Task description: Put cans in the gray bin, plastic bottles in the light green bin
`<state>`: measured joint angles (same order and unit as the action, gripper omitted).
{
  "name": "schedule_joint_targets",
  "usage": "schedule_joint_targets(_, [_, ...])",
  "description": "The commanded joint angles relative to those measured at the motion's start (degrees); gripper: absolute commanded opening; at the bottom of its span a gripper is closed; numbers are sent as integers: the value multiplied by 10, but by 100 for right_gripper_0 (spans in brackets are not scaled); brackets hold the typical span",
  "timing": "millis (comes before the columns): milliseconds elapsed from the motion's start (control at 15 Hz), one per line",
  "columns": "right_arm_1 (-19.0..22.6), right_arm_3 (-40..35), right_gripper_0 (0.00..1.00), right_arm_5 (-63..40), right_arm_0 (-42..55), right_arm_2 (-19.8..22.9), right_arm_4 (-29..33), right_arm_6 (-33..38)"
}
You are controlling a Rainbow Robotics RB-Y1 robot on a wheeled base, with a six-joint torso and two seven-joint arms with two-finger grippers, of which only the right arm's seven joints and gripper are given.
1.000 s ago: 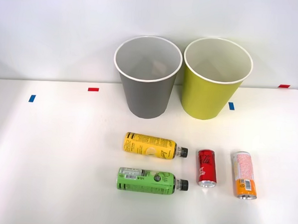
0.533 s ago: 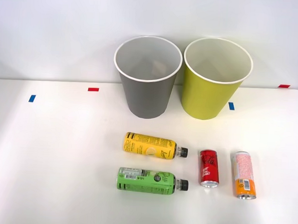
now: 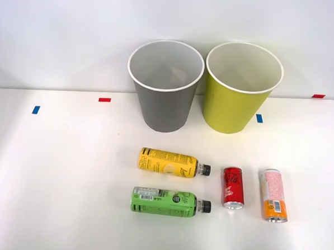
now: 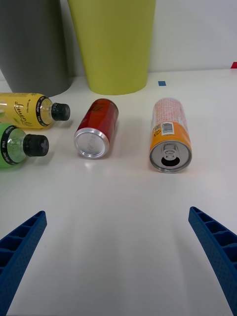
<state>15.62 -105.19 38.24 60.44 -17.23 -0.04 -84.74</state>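
Nothing binned yet. Gripper (image 4: 118, 256) spread wide, empty, facing both lying cans. Best centred over the red can (image 3: 232, 187), beside the pink can (image 3: 274, 195), closing across its body, then carrying to the gray bin (image 3: 165, 86).

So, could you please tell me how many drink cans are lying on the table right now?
2. The red can lies just right of the bottle caps, and the pale-pink and orange can lies to its right. Both are on their sides; neither bin's bottom is visible.
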Motion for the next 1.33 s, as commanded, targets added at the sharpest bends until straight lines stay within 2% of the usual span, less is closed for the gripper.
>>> schedule_joint_targets(67, [-11,9,100,-9,-4,-4,7,-5])
schedule_joint_targets(133, [-12,-1,100,-16,-4,-4,7,-6])
schedule_joint_targets(333, [-8,-99,100,-135,5,-2,-3,-2])
schedule_joint_targets(667, [5,-294,100,-395,32,26,-25,21])
schedule_joint_targets(867, [29,-432,100,-606,25,56,-34,89])
schedule_joint_targets(933, [44,-448,100,-701,10,70,-37,110])
schedule_joint_targets(1067, [65,-448,100,-808,-31,91,-52,148])
schedule_joint_targets(1333, [135,-448,100,-893,-126,137,-133,230])
